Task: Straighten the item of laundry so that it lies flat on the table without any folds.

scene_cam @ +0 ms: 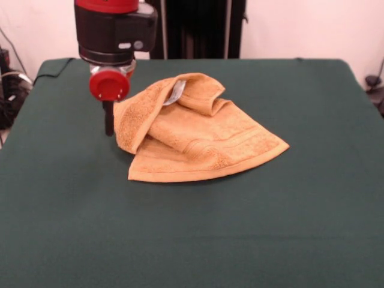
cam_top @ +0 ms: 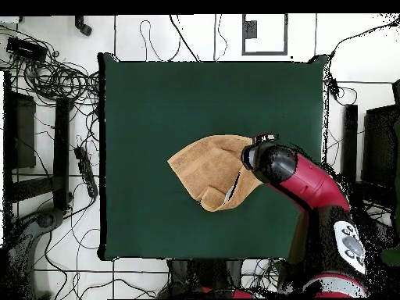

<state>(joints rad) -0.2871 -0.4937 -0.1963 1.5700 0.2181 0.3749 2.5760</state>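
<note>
Towel (scene_cam: 198,135) lies bunched mid-table (scene_cam: 192,240), pincer (scene_cam: 108,126) beside its edge.

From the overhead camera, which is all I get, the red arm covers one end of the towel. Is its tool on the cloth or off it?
Observer: Off it. Seen from the front, the tool hangs just beside the towel, at its edge and low over the table. I cannot tell whether it touches either.
Operator: Does the towel lie flat at that end?
Observer: No. That end stands up in a rumpled hump, folded over a flatter layer beneath.
Operator: Is anything tucked in the hump?
Observer: A small white label peeks out of the top fold.
</note>
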